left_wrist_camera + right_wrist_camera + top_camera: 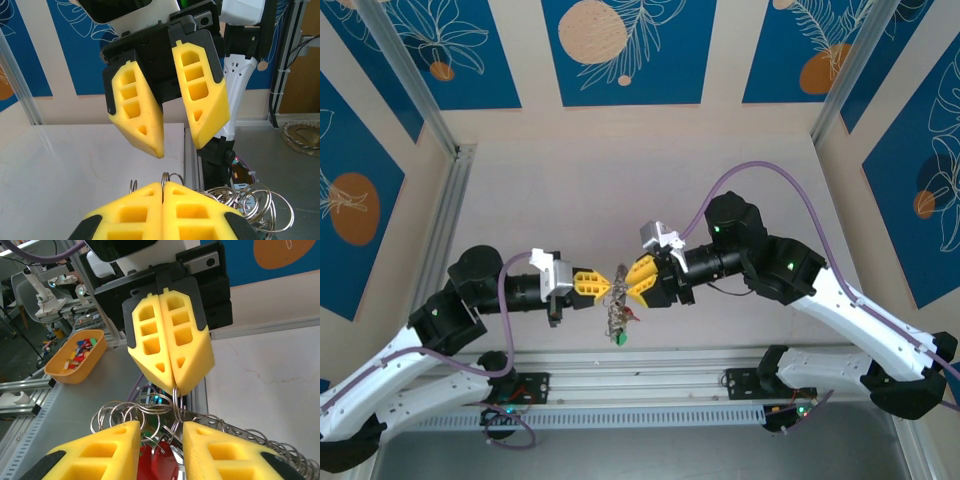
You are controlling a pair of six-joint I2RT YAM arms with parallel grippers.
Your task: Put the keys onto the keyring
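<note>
- The left hand (603, 285), with yellow plastic fingers, is pressed fully closed and pinches the wire of the thin grey metal keyring (616, 303) at its tips.
- The right hand (630, 275) meets it tip to tip, jaws partly apart and gripping nothing; the hoop's small rings sit in the gap.
- Tiny red-headed keys (165, 467) hang under the hoop.
- Everything is held above the pale surface (620, 180).

No words, numbers or brand marks can be read, neither on the blue wall panels (620, 50) nor elsewhere.
</note>
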